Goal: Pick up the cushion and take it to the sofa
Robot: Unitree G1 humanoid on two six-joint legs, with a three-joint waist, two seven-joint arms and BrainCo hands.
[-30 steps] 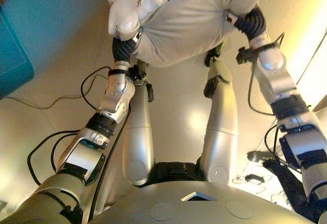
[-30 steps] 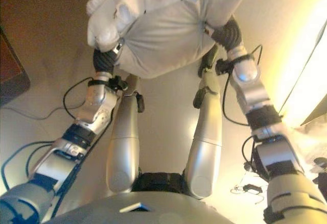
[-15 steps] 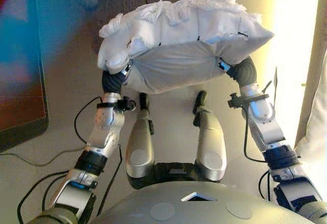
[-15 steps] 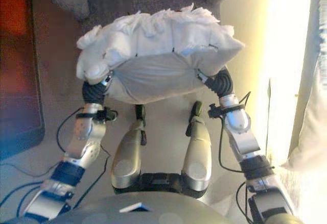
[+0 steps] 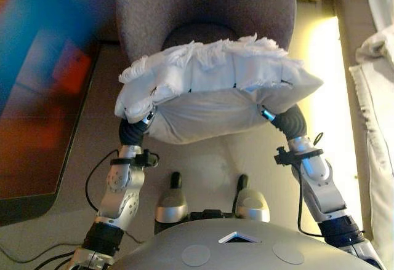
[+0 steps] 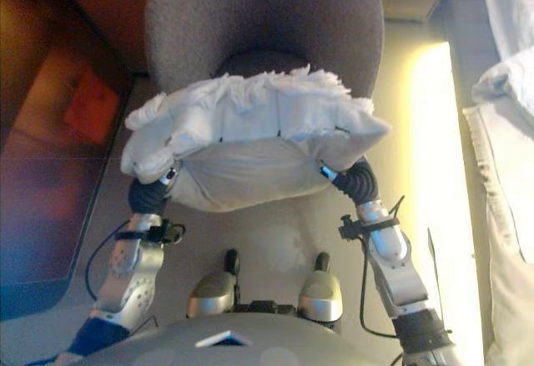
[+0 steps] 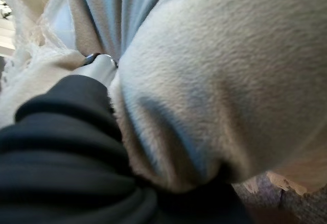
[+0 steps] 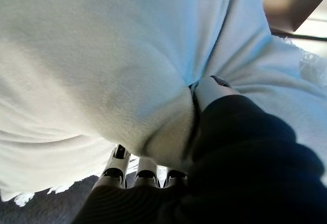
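The white cushion [image 5: 215, 88], fluffy with a fringed far edge, is held up between my two hands in front of my chest. My left hand [image 5: 132, 131] grips its left end and my right hand [image 5: 289, 122] its right end; only the dark wrist covers show below it. In the left wrist view the thumb [image 7: 99, 68] digs into the cloth. In the right wrist view the cushion [image 8: 102, 66] is pinched between thumb and fingers [image 8: 138, 175]. The grey round sofa chair [image 5: 203, 5] stands straight ahead, and the cushion's far edge overlaps the front of its seat.
A dark low table or panel [image 5: 37, 116] lies on the floor at the left. White cloth-covered furniture [image 5: 375, 98] runs along the right side, with a bright strip of floor [image 5: 326, 67] between it and the chair.
The view has swung up and forward, so the sofa chair now fills the top of the picture. The cushion stays held between both hands, now close to the seat.
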